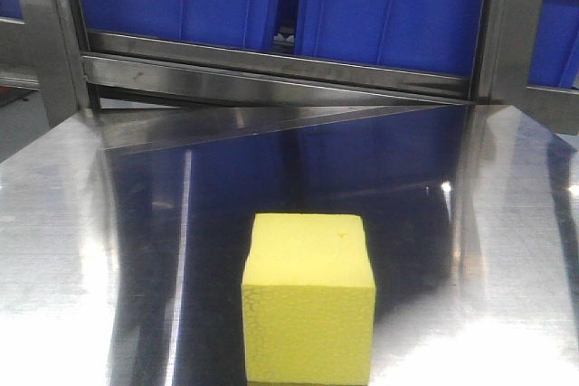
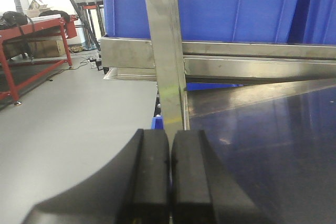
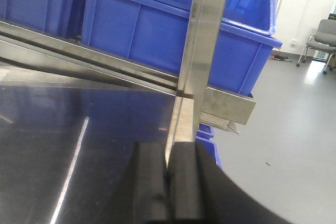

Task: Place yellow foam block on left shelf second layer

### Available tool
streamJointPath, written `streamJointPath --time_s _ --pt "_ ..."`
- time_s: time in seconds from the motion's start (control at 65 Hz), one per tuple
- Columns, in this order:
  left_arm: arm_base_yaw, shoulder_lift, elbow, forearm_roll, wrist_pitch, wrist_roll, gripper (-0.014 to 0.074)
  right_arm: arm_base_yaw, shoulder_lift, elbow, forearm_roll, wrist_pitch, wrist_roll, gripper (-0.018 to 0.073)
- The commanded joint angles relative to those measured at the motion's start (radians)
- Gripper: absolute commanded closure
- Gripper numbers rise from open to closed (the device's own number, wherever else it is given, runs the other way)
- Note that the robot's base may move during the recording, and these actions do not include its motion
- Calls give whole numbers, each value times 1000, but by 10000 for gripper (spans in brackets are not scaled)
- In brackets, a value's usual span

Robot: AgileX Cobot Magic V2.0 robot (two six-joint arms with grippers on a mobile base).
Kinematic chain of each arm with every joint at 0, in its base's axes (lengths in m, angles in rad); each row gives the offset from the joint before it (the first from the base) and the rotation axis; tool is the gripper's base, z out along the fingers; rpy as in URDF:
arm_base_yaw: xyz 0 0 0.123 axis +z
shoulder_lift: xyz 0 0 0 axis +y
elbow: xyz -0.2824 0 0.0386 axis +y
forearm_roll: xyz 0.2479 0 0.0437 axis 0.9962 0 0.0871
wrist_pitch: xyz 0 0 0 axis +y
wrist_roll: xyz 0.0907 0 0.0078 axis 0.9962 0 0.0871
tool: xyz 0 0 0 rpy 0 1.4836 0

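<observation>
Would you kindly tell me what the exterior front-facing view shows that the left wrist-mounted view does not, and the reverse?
Only the front-facing view shows the yellow foam block, resting on the shiny steel table with nothing touching it. Only the left wrist view shows the left gripper, jaws shut on nothing, and a red-framed bench off to the side. Both show that table, the steel shelf rail behind it and the blue bins above the rail.

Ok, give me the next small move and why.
Probably open the left gripper and swing it toward the yellow foam block. The block sits untouched on the steel table, that gripper and the right gripper are shut on nothing, and the task heads left.
</observation>
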Motion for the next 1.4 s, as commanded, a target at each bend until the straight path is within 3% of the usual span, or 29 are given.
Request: streamJointPath --time_s 0.0,0.415,0.769,1.0,1.123,1.385 --pt "1 -22 25 -6 -82 -5 460 -1 -17 -23 1 -88 -6 505" --pt "1 -22 25 -6 -82 -5 460 2 -18 -27 1 -94 -5 505" --pt "1 -22 25 -6 -82 -5 460 2 120 -271 6 258 -5 505" --pt "1 -22 25 -6 -82 -5 460 9 329 -381 256 324 -5 505" --pt "1 -22 25 -6 -82 -5 460 58 439 -420 276 362 -5 505" --pt "1 -22 25 -6 -82 -5 460 286 633 -507 276 381 -5 470"
